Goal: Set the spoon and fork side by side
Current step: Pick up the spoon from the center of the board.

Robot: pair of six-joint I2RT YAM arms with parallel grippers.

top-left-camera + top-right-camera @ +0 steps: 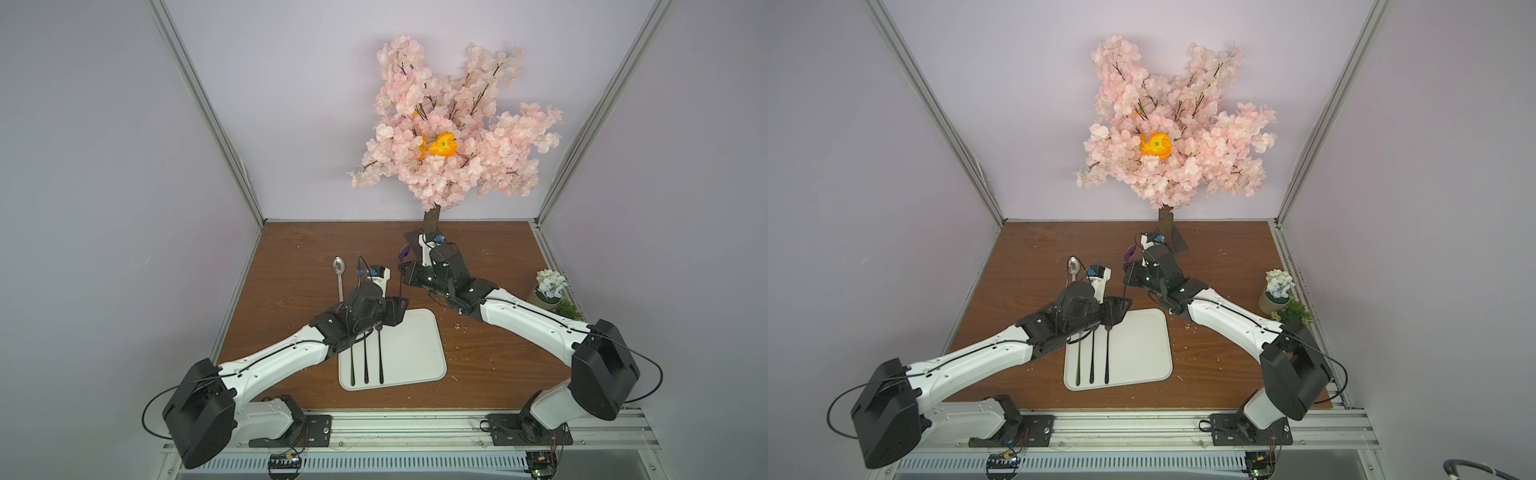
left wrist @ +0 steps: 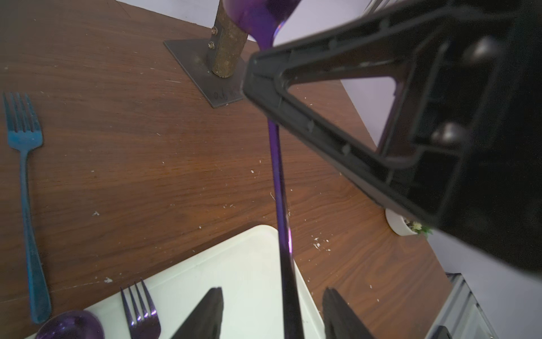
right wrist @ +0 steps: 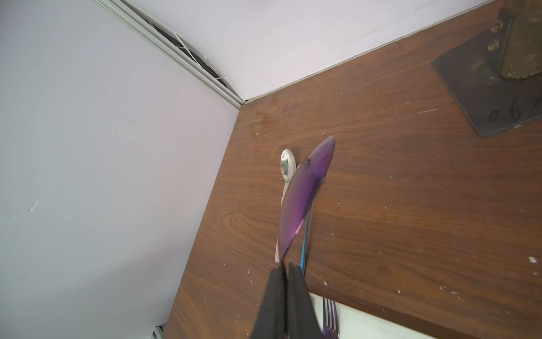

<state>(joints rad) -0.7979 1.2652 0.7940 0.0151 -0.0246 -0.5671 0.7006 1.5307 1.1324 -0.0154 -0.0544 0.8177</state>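
Observation:
A purple spoon (image 1: 404, 252) (image 3: 305, 193) hangs above the table with its bowl up, and my right gripper (image 3: 286, 265) is shut on its neck. Its handle (image 2: 280, 187) runs down between the fingers of my left gripper (image 2: 272, 290), which stand apart on either side of it with a gap on each side. A purple fork (image 2: 140, 308) (image 3: 330, 317) lies on the white tray (image 1: 415, 353) beside another purple spoon's bowl (image 2: 70, 324). In both top views the left gripper (image 1: 401, 301) sits at the tray's far edge, just below the right gripper (image 1: 404, 272).
A blue fork (image 2: 26, 199) and a silver spoon (image 1: 338, 270) lie on the wooden table left of the grippers. The blossom tree's trunk and metal base plate (image 2: 211, 73) stand close behind. A small potted plant (image 1: 548, 286) is at the right edge.

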